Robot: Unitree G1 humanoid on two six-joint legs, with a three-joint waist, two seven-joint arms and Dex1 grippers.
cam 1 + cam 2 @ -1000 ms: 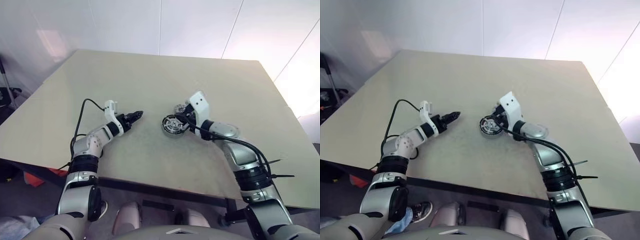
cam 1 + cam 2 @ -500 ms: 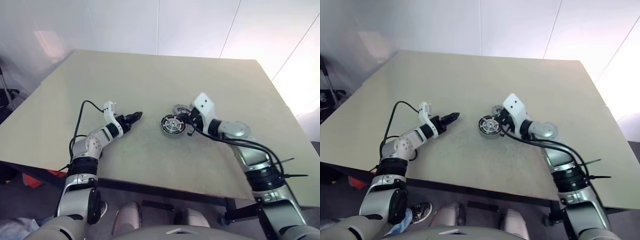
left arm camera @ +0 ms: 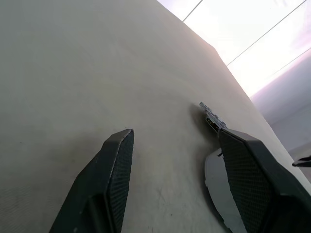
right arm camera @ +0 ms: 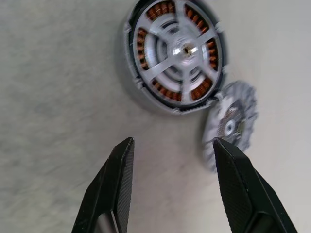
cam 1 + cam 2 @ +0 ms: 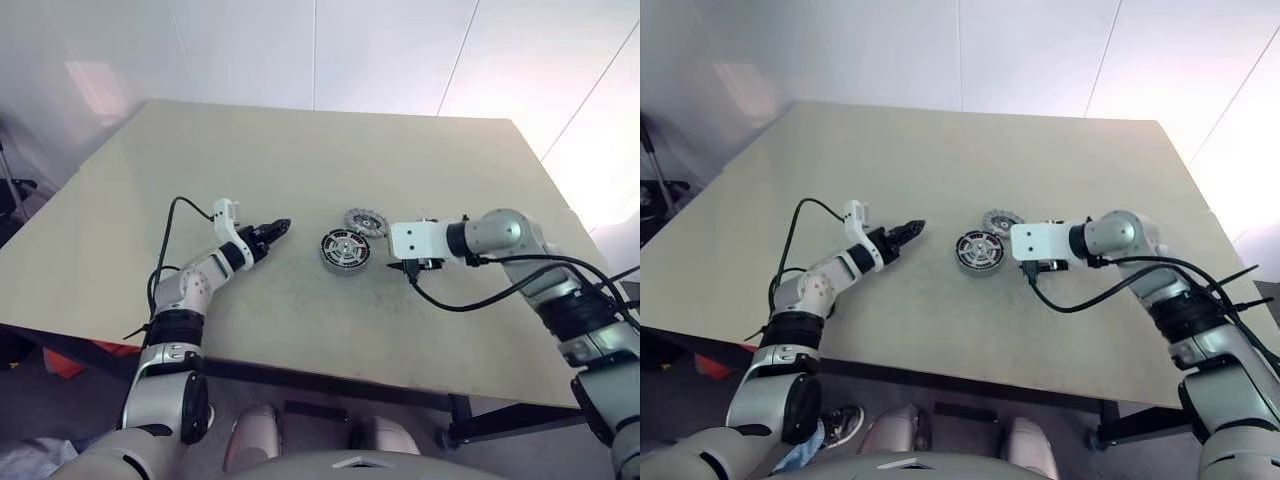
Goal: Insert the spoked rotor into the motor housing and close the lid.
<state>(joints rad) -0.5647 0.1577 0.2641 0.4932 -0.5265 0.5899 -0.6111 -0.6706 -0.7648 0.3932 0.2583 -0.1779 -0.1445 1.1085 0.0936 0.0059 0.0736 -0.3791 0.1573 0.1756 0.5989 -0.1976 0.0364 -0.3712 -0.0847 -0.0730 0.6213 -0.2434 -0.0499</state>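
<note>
Right wrist view puts the motor housing (image 4: 174, 56) at upper centre on the tabletop (image 5: 300, 160), spoked part seemingly seated inside; the lid (image 4: 231, 124), probably light, stiff and slippery, suits an edge grip. Both end effectors, left end effector (image 3: 175, 160) and right end effector (image 4: 170, 160), stand apart, empty.

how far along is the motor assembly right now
Done: the spoked rotor sits inside the motor housing, its spokes over the copper windings. In hand: nothing; the right gripper and left gripper are both open and empty. Left: the lid lies on the table beside the motor housing and is not yet on top.
</note>
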